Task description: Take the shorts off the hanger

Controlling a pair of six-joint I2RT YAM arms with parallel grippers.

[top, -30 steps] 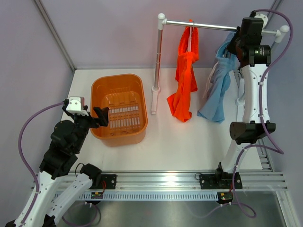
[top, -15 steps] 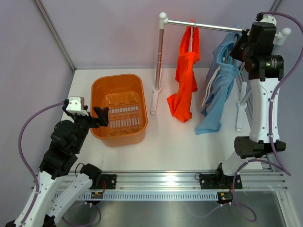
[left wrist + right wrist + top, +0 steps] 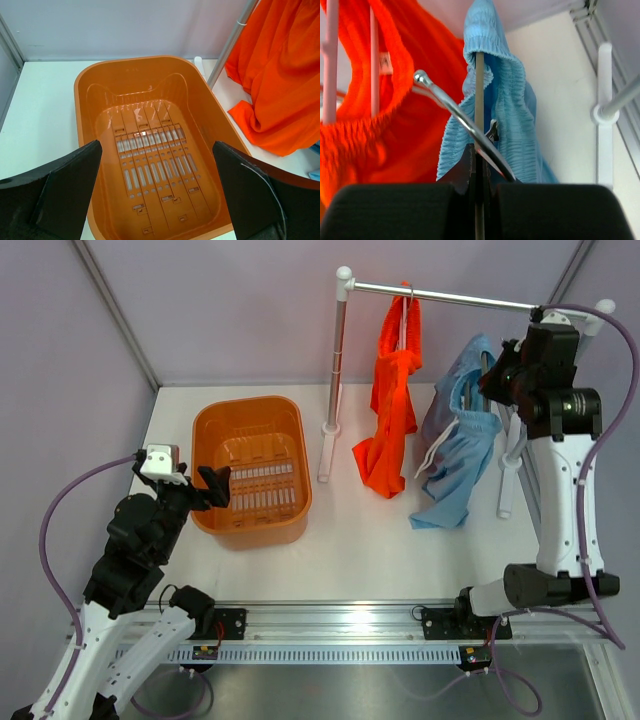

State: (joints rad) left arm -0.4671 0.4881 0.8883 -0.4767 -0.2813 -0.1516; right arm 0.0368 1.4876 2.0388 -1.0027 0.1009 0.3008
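My right gripper (image 3: 476,187) was clamped shut on the wire hanger (image 3: 460,120), with the blue shorts (image 3: 455,455) draped from it at the far right. The orange shorts (image 3: 392,410) hung on the rail (image 3: 450,295). My left gripper (image 3: 157,172) gaped wide and empty. The fabric looked light and floppy, so I'd pinch the waistband.

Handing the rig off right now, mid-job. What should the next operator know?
Left gripper: jaws open, holding nothing, over the orange basket.
Right gripper: jaws shut on the hanger, its hook clear of the rail.
Blue shorts: draped on that held hanger.
Orange shorts: hanging from the rail.
Done: neither pair is off its hanger.
Left: pull off the blue pair, then the orange.
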